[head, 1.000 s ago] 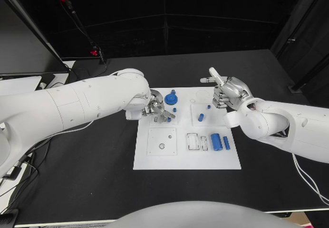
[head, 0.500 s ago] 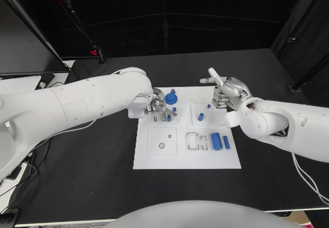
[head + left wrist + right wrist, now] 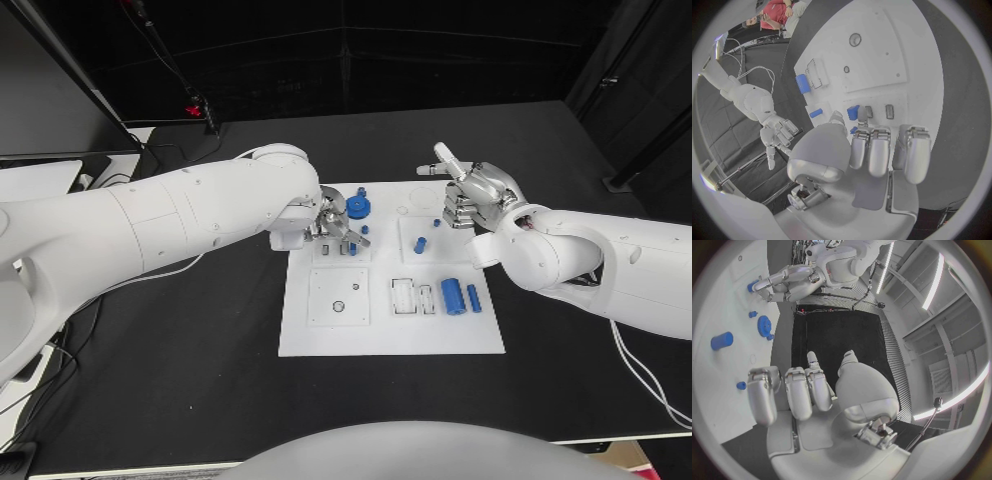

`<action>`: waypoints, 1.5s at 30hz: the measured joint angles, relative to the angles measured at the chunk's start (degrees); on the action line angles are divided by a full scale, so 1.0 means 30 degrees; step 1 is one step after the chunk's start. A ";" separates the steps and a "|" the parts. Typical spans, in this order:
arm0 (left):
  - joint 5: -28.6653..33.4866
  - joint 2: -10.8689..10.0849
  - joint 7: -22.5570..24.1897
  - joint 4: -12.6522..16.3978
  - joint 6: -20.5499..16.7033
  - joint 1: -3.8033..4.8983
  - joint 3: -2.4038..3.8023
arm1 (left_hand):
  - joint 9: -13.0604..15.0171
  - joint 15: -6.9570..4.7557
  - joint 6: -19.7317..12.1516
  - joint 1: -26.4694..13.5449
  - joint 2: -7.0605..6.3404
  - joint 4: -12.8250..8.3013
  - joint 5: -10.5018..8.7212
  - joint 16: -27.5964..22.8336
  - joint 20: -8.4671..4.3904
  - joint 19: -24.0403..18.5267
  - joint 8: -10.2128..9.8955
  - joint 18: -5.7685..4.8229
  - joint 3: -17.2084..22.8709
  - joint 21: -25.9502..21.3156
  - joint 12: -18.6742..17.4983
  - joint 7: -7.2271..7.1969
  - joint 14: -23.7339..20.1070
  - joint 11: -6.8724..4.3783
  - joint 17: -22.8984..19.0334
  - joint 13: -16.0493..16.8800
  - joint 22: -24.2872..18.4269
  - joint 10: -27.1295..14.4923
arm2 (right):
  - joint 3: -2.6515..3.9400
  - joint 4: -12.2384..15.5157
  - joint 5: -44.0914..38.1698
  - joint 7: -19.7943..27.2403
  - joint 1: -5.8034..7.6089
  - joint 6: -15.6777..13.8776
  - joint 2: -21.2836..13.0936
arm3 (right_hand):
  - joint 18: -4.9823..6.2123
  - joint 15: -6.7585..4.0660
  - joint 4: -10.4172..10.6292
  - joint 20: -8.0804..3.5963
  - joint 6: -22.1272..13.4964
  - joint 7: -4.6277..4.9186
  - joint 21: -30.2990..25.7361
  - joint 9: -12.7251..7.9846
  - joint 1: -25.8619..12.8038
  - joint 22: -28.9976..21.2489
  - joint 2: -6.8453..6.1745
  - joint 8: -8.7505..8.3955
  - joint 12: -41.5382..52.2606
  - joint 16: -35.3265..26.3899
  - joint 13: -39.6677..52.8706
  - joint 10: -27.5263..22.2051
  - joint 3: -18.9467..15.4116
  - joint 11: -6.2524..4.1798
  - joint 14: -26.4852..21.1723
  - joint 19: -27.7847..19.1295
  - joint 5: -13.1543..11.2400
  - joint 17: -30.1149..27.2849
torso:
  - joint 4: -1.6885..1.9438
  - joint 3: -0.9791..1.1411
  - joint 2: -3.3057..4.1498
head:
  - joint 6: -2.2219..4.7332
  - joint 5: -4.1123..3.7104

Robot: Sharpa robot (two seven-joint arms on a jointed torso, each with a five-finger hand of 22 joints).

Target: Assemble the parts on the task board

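Note:
The white task board lies mid-table. My left hand hangs over the board's far-left corner, and its thumb and fingertips pinch a small blue peg that stands against the board. A blue gear sits just beyond that hand. My right hand hovers off the board's far-right corner with its fingers curled in on nothing and its thumb raised. A short blue peg lies on the board between the two hands.
A large blue cylinder and a thinner blue pin lie at the board's right side, beside two slotted recesses. A square plate with small holes takes the board's left middle. Bare black table surrounds the board.
My left hand has barely moved over the board, its fingertips still at the small blue peg. The right hand has stayed where it was.

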 measured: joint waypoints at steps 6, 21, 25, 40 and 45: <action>-0.0021 0.0113 -0.0056 -0.0076 -0.0007 -0.0048 -0.0001 | 0.0024 0.0002 -0.0072 0.0090 0.0059 0.0000 -0.0001 0.0000 0.0001 0.0000 0.0000 0.0002 0.0000 0.0000 0.0038 -0.0072 -0.0001 0.0026 0.0000 -0.0016 0.0000 -0.0026 | 0.0000 -0.0004 0.0000 -0.0030 -0.0001 0.0003 0.0014 | 0.0001 0.0000 0.0000 0.0000 -0.0072 0.0065 0.0000 0.0001 0.0077 0.0001 0.0077 0.0096 0.0000 0.0000 0.0000 0.0071 0.0000 0.0070 0.0000 0.0000 0.0000 0.0000 | 0.0011 0.0000 -0.0009 | 0.0024 -0.0037; -0.0158 0.0256 -0.0284 -0.0179 0.0021 -0.0079 -0.0002 | 0.0523 0.0073 0.0177 -0.0233 0.0431 0.0081 -0.0178 0.0000 0.0001 -0.0001 -0.0151 0.0001 -0.0354 0.0000 0.0061 -0.0038 0.0068 0.0058 -0.0001 -0.0010 -0.0002 -0.0058 | -0.0001 -0.0044 0.0000 -0.0116 -0.0019 0.0008 0.0051 | 0.0001 0.0000 0.0000 0.0001 -0.0071 0.0066 0.0000 0.0003 0.0077 0.0000 0.0077 0.0097 0.0000 0.0000 0.0000 0.0070 0.0000 0.0069 0.0000 0.0000 0.0000 -0.0004 | 0.0029 -0.0002 0.0004 | -0.0038 -0.0060; -0.0173 0.0248 -0.0331 -0.0186 0.0050 -0.0079 -0.0002 | 0.0594 0.0073 0.0296 -0.0267 0.0463 0.0081 -0.0178 0.0000 0.0001 0.0000 -0.0151 0.0002 -0.0354 0.0000 0.0028 -0.0068 0.0068 0.0058 -0.0001 -0.0008 -0.0002 -0.0059 | -0.0001 -0.0059 0.0000 -0.0149 -0.0031 0.0010 0.0056 | 0.0001 0.0000 0.0000 0.0000 -0.0071 0.0066 0.0000 0.0004 0.0077 0.0001 0.0076 0.0096 0.0000 0.0000 0.0000 0.0070 0.0000 0.0069 0.0000 -0.0001 0.0001 -0.0003 | 0.0029 -0.0002 0.0005 | -0.0081 -0.0057; -0.0209 0.0312 -0.0401 -0.0282 0.0190 -0.0081 -0.0002 | 0.1013 0.0076 0.0726 -0.0319 0.0906 0.0080 0.0223 0.0000 0.0001 0.0000 -0.0059 0.0002 -0.0354 0.0000 0.0102 -0.0312 0.0069 0.0049 -0.0001 0.0010 -0.0003 -0.0050 | -0.0003 -0.0126 0.0000 -0.0296 -0.0061 0.0013 0.0105 | 0.0001 0.0000 0.0000 0.0001 -0.0070 0.0067 0.0000 -0.0017 0.0176 0.0000 0.0176 0.0097 0.0000 0.0000 0.0000 0.0069 0.0000 0.0069 0.0000 -0.0001 0.0073 -0.0004 | 0.0024 -0.0002 0.0004 | -0.0157 -0.0038; -0.0215 0.0356 -0.0401 -0.0307 0.0249 -0.0081 -0.0002 | 0.1271 0.0031 0.0994 0.0253 0.0907 0.0036 0.1013 0.0000 0.0001 -0.0001 -0.0242 0.0002 -0.0234 0.0000 0.0105 -0.0445 -0.0026 -0.0111 -0.0001 0.0125 -0.0003 -0.0093 | -0.0005 -0.0155 0.0000 -0.0350 -0.0065 0.0016 0.0119 | 0.0001 0.0000 0.0000 0.0000 -0.0070 0.0067 0.0000 -0.0016 0.0149 0.0001 0.0202 0.0097 0.0000 0.0000 0.0000 0.0070 0.0000 0.0069 0.0000 -0.0001 0.0072 -0.0004 | 0.0022 0.0004 0.0000 | -0.0196 -0.0073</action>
